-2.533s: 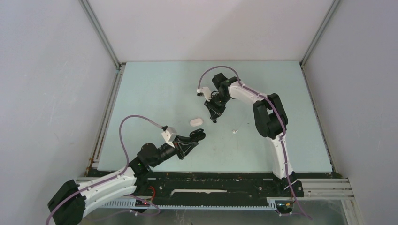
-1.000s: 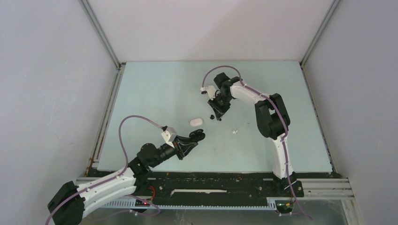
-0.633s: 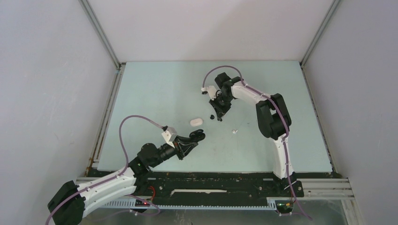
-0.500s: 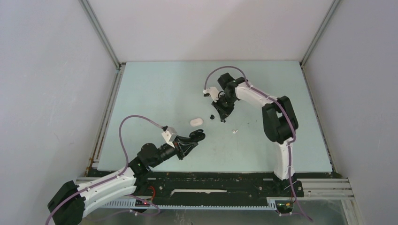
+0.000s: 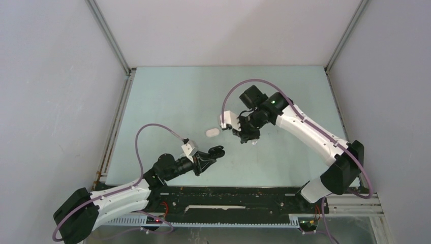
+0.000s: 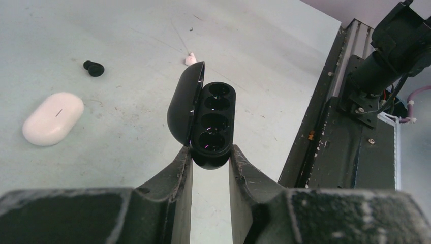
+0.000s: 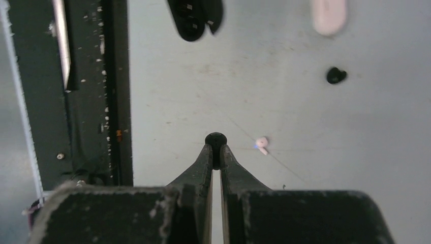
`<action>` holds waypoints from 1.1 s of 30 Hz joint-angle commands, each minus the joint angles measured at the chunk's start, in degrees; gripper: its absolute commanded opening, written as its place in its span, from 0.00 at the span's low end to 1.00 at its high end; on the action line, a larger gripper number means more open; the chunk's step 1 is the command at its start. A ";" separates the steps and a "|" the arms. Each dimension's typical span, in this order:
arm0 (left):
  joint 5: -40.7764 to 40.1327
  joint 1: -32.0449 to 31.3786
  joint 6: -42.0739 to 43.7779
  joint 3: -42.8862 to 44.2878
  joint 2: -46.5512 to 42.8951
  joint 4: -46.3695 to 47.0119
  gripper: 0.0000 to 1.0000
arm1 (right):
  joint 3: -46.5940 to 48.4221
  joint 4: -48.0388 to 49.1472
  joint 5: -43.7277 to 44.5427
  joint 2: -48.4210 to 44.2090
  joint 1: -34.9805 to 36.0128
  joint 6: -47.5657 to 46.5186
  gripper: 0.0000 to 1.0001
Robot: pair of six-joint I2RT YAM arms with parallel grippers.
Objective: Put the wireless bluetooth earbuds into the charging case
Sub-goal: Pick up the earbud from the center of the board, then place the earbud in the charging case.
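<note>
Two black earbuds are in sight, both small, rounded and matte. One black earbud (image 7: 215, 138) is pinched at the very tips of the right fingers (image 7: 202, 165), which are drawn almost together with only a thin slit between them. The second black earbud (image 7: 335, 75) lies loose on the surface (image 5: 167, 96), near the white case (image 6: 52, 118). One white earbud (image 7: 261, 144), glossy and bean-like, lies on the bare surface apart from both. The surface is pale blue-green and matte, with faint scratches and specks.

The left fingers (image 6: 179, 173) are narrowly spread and clamp the lower end of the black charging case (image 6: 213, 117) from both sides. That case is a glossy, pill-shaped shell with its lid hinged open to one side. The left wrist view shows four round recesses in a row in its body, all dark, and I cannot tell whether anything sits in them. The white case is a smooth, closed, pill-shaped shell with a short dark line on top, lying flat. In count there are two cases, one black and one white, and three earbuds, two black and one white.
</note>
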 commanded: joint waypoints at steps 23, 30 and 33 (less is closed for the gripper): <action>8.30 -1.15 4.97 0.11 4.65 9.46 0.00 | 12.63 -4.74 -10.28 13.24 10.91 8.52 0.00; 7.84 -1.19 4.82 -0.26 3.40 9.46 0.00 | 12.31 -5.17 -10.10 13.90 12.56 8.46 0.00; 7.66 -1.22 4.74 -0.54 2.70 9.46 0.00 | 11.75 -4.76 -9.53 13.58 13.19 8.57 0.00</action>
